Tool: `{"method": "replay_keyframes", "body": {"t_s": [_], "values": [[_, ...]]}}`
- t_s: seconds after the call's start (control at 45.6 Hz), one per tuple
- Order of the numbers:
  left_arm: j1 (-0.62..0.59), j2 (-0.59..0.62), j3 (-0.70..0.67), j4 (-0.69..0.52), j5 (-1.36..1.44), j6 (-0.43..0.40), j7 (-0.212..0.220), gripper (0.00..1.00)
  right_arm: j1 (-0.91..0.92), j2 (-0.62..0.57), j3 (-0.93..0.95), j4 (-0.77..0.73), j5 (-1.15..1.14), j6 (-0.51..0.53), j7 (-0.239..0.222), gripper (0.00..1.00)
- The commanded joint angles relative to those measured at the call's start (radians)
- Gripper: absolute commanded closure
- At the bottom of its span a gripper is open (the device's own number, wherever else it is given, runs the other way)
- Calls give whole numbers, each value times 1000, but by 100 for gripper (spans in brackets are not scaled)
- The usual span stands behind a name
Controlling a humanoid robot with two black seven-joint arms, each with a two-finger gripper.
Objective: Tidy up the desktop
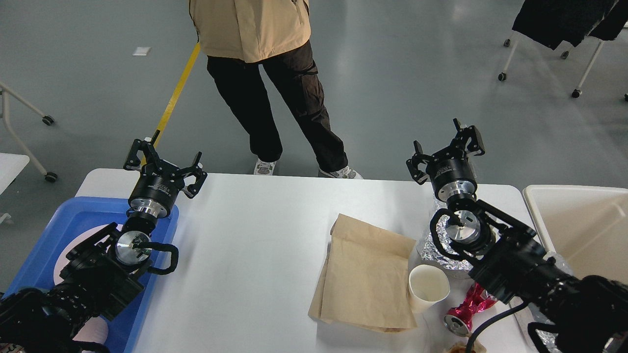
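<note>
The white worktop (255, 235) fills the view's centre, with a brown paper bag (365, 274), paper cup (428, 287) and foil (441, 245) cluttered at four o'clock. Nothing is grasped yet; next likely means the right hand lifting away from that litter. Right hand (445, 148) and left hand (163, 162) hover raised, both released.
</note>
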Motion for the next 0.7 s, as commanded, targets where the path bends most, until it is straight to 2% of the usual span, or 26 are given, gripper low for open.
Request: {"method": "replay_keyframes", "body": {"t_s": [0.0,0.175,0.351,0.46,0.57,0.68], "values": [[0,0,0,0,1,0,0,1,117,-72,-201,-40,0,-3,-1,0],[0,0,0,0,1,0,0,1,285,-131,-467,-217,1,-3,0,0],[0,0,-1,0,-1,-1,0,1,444,-192,-746,-223,3,12,0,0],[0,0,-1,0,1,-1,0,1,541,-224,-1062,-223,3,14,0,0],[0,0,-1,0,1,-1,0,1,628,-290,-1327,-133,1,45,0,0],[0,0,-1,0,1,-1,0,1,730,-387,-1417,51,1,75,0,0]]}}
